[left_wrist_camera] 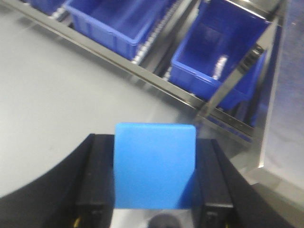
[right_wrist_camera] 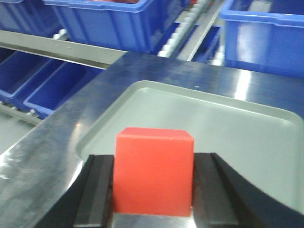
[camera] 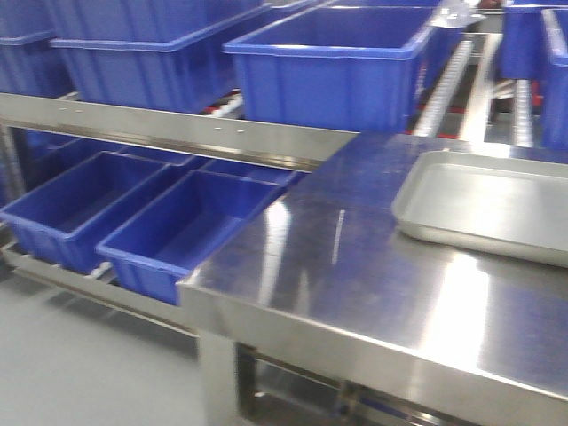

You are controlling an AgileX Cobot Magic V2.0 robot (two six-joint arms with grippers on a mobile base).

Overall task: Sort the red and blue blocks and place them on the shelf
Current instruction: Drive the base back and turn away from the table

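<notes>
In the left wrist view my left gripper (left_wrist_camera: 154, 164) is shut on the sky-blue block (left_wrist_camera: 154, 166), held above the grey floor beside the lower level of the steel shelf (left_wrist_camera: 142, 71). In the right wrist view my right gripper (right_wrist_camera: 153, 173) is shut on the red block (right_wrist_camera: 153, 171), held over the near left corner of the shallow grey tray (right_wrist_camera: 209, 118) on the steel table. The shelf also shows in the front view (camera: 177, 129), with its front rail and white rollers. Neither gripper nor block shows in the front view.
Large dark-blue bins stand on the shelf: two on the lower level (camera: 177, 231), others on the upper level (camera: 337, 62). The steel table (camera: 355, 275) carries the grey tray (camera: 488, 204) at its right. Grey floor (camera: 80, 364) lies left of the table.
</notes>
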